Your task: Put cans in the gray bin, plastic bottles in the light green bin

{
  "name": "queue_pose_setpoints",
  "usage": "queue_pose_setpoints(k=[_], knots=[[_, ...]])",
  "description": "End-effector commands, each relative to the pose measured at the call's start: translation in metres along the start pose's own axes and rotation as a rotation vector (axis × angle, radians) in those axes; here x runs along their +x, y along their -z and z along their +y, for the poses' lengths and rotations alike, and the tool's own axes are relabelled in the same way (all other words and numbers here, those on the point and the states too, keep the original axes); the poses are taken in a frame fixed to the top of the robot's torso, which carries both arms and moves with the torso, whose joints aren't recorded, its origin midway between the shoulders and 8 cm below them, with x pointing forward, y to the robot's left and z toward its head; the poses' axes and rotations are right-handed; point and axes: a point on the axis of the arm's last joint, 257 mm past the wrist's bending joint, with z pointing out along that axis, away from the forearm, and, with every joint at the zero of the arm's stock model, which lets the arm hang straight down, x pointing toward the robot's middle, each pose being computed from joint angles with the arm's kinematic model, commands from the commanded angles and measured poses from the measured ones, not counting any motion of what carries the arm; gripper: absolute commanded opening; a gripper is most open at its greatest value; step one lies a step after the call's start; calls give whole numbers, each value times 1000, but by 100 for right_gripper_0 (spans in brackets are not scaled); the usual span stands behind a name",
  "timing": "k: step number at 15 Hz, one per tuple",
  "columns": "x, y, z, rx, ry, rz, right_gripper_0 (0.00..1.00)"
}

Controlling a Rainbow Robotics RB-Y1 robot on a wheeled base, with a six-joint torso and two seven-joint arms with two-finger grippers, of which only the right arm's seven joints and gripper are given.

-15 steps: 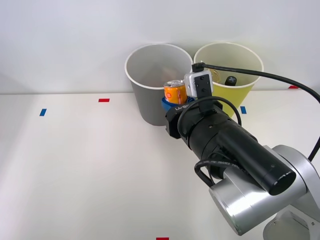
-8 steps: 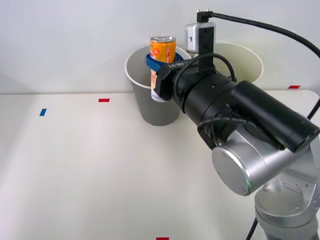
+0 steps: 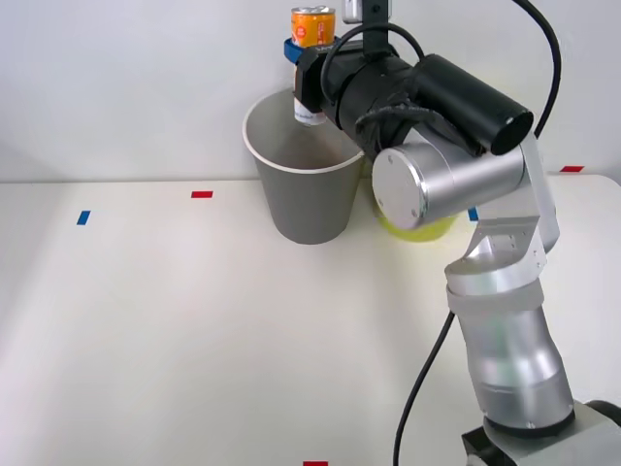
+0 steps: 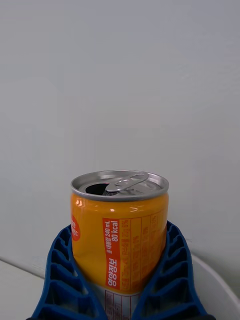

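An orange can, upright with its tab end opened, is clenched between the blue ribbed fingers of the right pincer, held in the air above the gray bin. The light green bin stands just beside the gray one on the white tabletop, largely hidden behind the arm.

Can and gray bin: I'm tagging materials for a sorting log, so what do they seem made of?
Can: likely aluminium, given its shiny silver top, pull tab and glossy orange printed wall. Gray bin: probably plastic or coated paper, judging by its smooth matte wall and thin white rim.
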Motion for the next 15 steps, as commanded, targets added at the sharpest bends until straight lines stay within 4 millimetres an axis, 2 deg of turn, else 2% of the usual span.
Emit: queue_pose_setpoints(k=[1,2,5,10,11,12,13,15], knots=[[4,-17,-11,23,16,0,0],[14,-23,-9,19,23,13,0],[25,-43,-14,27,37,0,0],[30,-47,-15,32,34,12,0],[30,-47,-15,32,26,12,14],[30,-48,-15,30,21,12,38],[31,-48,-13,28,20,13,100],[31,-48,-12,26,19,13,100]])
